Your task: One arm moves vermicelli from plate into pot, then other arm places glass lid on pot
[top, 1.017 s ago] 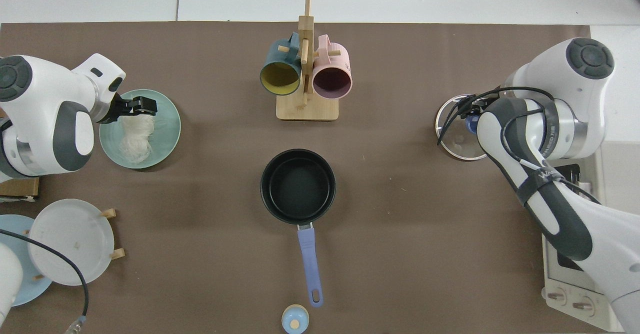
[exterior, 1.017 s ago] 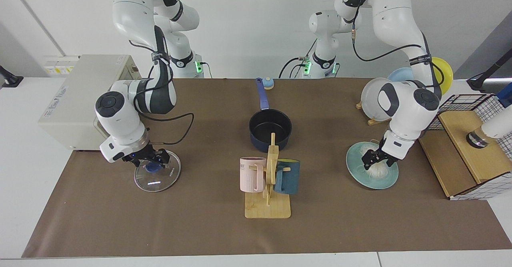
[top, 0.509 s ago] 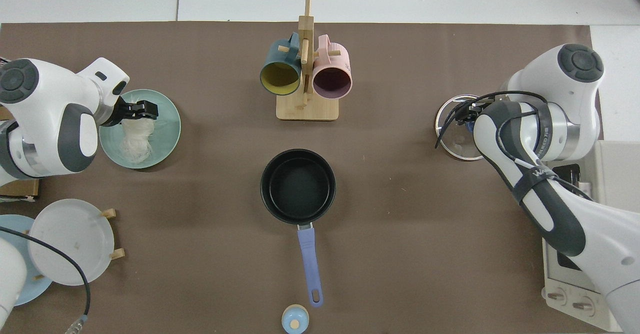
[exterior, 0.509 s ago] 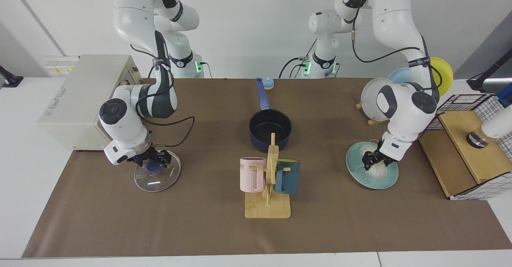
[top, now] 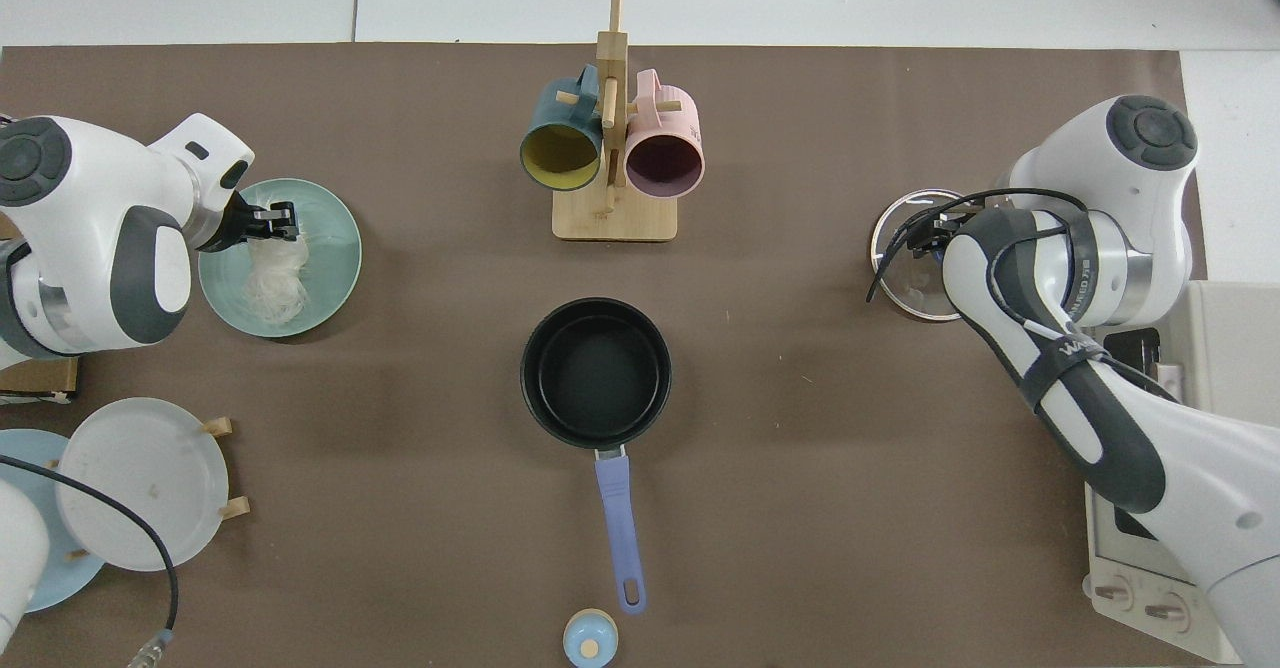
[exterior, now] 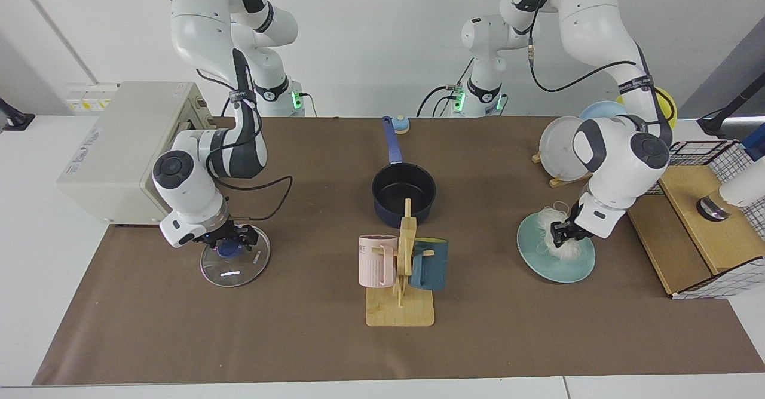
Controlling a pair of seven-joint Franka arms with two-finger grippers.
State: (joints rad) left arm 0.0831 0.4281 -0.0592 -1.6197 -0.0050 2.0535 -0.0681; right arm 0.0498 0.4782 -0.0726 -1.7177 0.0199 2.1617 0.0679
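Gripping: left hand [exterior: 565, 232] closed on vermicelli [exterior: 553, 241], above plate [exterior: 556, 264], right of frame.
Right hand [exterior: 230, 242]: at blue knob of glass lid [exterior: 233, 267], lower left; grip cannot be told.
Pot [exterior: 403, 193]: centre of bench [exterior: 299, 339], empty.

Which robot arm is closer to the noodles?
Left. Its end effector grips the vermicelli over the plate; the right end effector is at the glass lid, across the table.
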